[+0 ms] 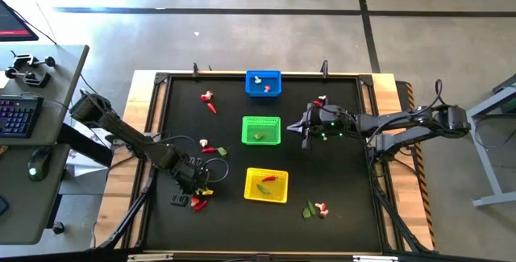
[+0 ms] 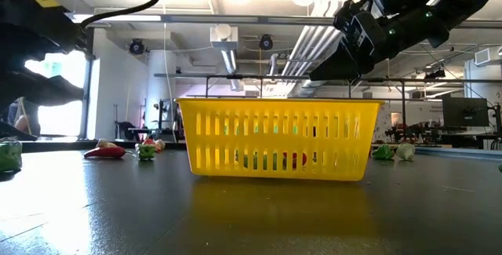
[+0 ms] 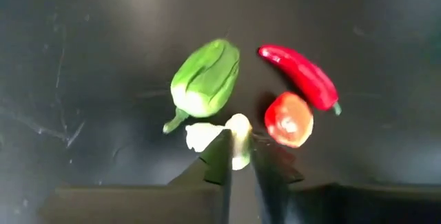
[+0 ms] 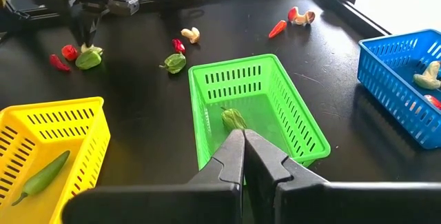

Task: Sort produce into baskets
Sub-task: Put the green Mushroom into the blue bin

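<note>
Three baskets stand in a row down the table's middle: blue [image 1: 263, 84] far, green [image 1: 261, 130] in the middle, yellow [image 1: 266, 185] near. My left gripper [image 1: 196, 197] points down at the near left over a small cluster of produce: a green leafy bit [image 3: 205, 79], a red chilli [image 3: 303, 76], a red cap [image 3: 289, 119] and a white piece [image 3: 238, 136], on which it is shut. My right gripper [image 4: 242, 145] hangs shut and empty at the right of the green basket [image 4: 255, 107], above the table. A leafy bit [image 4: 233, 118] lies in that basket. My left gripper pinches the white piece [image 3: 239, 133] between its two fingertips [image 3: 219, 156], coming steeply from above. The piece sits level with the leafy bit and the red cap beside it on the black mat. Its other white lobe [image 3: 200, 136] sticks out to one side of the fingers.
Loose produce lies at the far left [image 1: 208, 98], left of the green basket [image 1: 211, 147], near right [image 1: 316, 210] and by the right arm [image 1: 321, 101]. The yellow basket [image 4: 48, 148] holds a green chilli [image 4: 41, 176]; the blue one [image 4: 406, 79] holds white bits.
</note>
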Tool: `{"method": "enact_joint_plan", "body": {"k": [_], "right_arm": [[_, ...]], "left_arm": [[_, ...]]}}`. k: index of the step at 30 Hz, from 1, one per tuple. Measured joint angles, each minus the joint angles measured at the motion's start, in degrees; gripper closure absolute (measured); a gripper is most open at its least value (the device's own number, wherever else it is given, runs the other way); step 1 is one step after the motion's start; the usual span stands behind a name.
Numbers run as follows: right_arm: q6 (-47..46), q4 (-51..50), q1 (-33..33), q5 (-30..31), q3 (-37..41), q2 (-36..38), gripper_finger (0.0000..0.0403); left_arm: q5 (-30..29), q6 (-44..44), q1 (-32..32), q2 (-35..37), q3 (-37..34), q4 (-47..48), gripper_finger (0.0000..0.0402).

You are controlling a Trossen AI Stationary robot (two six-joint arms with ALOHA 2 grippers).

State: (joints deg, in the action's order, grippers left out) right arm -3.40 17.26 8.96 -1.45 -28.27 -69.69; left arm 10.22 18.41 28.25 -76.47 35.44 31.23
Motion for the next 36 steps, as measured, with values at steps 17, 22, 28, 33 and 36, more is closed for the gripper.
{"method": "enact_joint_plan", "body": {"k": [17,22,28,33,36], "right_arm": [[-0.02,0.08,0.01,0.0,0.0,0.0,0.0403],[-0.07,0.56,0.01,0.0,0.0,0.0,0.0403],[-0.01,0.92,0.01,0.02,0.0,0.0,0.0403],[0.72,2.39,0.0,0.0,0.0,0.0,0.0403],[0.7,3.42,0.01,0.02,0.0,0.0,0.0403]], "left_arm": [[-6.44,-2.41,-19.3,15.29,0.04,2.84,0.0401],[-5.63,-5.77,-31.23,15.49,0.04,-10.7,0.0401],[-5.25,-12.64,-43.72,9.43,0.06,-24.64,0.0401],[0.89,-16.98,-53.84,1.63,1.44,-38.86,0.0401],[2.27,-19.15,-58.56,-3.79,5.03,-42.9,0.0401]]}}
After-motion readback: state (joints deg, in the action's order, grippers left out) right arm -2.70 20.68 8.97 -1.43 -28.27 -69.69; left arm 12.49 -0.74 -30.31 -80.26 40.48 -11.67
